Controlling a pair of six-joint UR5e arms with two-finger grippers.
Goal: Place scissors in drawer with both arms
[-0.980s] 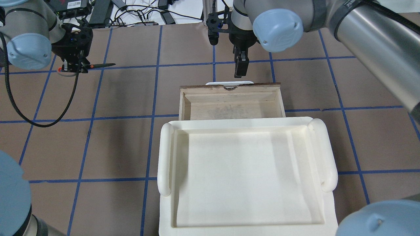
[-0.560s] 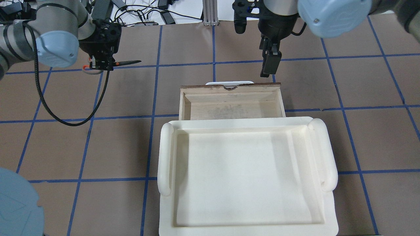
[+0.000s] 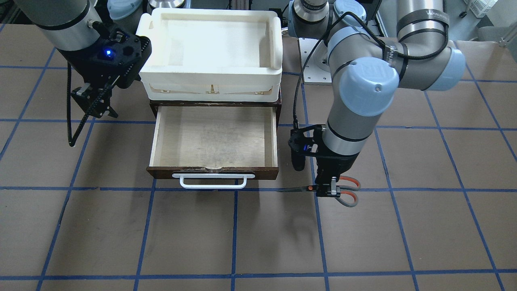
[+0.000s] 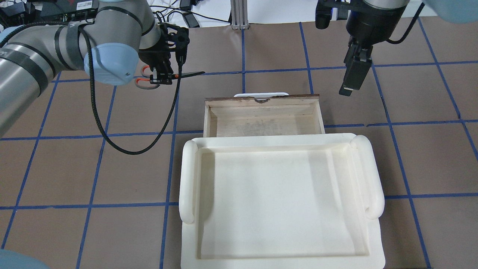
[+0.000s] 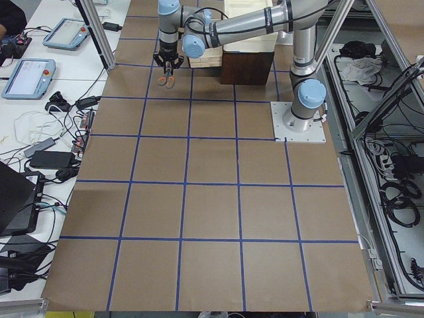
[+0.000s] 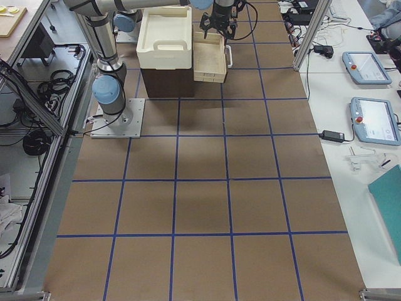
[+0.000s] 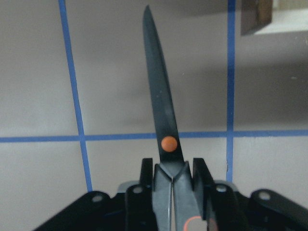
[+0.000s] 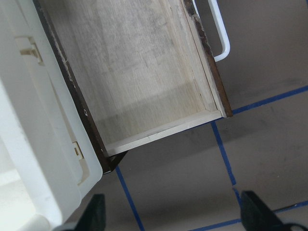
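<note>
The scissors (image 4: pixel 175 75) hang level in my left gripper (image 4: pixel 161 77), which is shut on them near the orange pivot, blades pointing right toward the drawer. They are above the table, left of and beyond the drawer's front corner. The front-facing view shows the same grip (image 3: pixel 329 190) with the orange-lined handles (image 3: pixel 348 190) sticking out. In the left wrist view the blades (image 7: pixel 161 110) run straight ahead. The dark brown drawer (image 4: pixel 261 98) is pulled open, its plywood floor (image 3: pixel 214 135) bare, white handle (image 3: pixel 213 181) in front. My right gripper (image 4: pixel 349 87) is open and empty, right of the drawer.
A cream-white plastic tray (image 4: pixel 188 175) sits on top of the cabinet above the drawer. Cables and power bricks (image 4: pixel 186 15) lie past the table's far edge. The right wrist view looks down on the drawer's side wall (image 8: pixel 207 67).
My left arm has carried the scissors to the right, toward the drawer. My right arm has moved right, away from the drawer's handle.
</note>
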